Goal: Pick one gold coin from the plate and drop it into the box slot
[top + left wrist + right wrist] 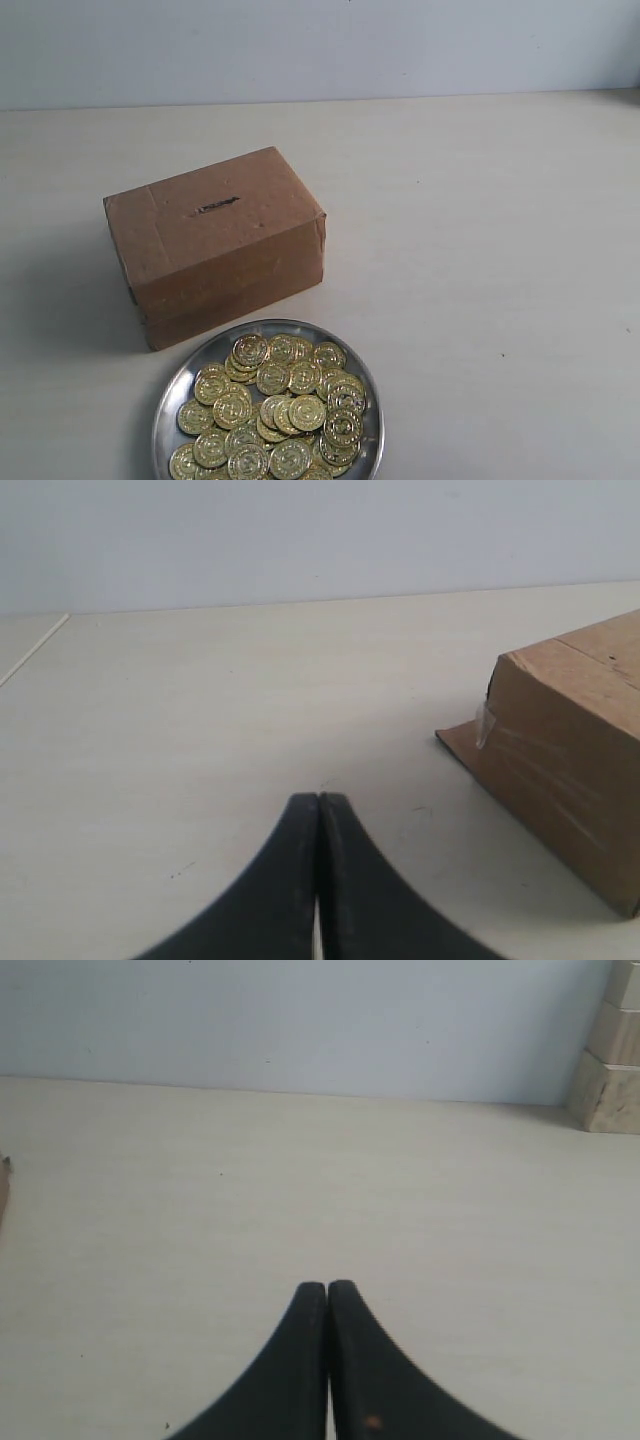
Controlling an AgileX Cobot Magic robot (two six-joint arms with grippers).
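Note:
A brown cardboard box (215, 245) stands left of centre in the exterior view, with its dark slot (215, 207) on top. In front of it sits a shiny silver plate (165, 415) heaped with several gold coins (275, 410). Neither arm shows in the exterior view. In the left wrist view my left gripper (319, 798) is shut and empty over bare table, with a corner of the box (570, 750) off to one side. My right gripper (327, 1285) is also shut with nothing in it, over bare table.
The pale table (480, 250) stretches wide to the right of the box and plate. Stacked pale blocks (610, 1050) stand against the back wall in the right wrist view. A sliver of the box (3, 1195) shows at that view's edge.

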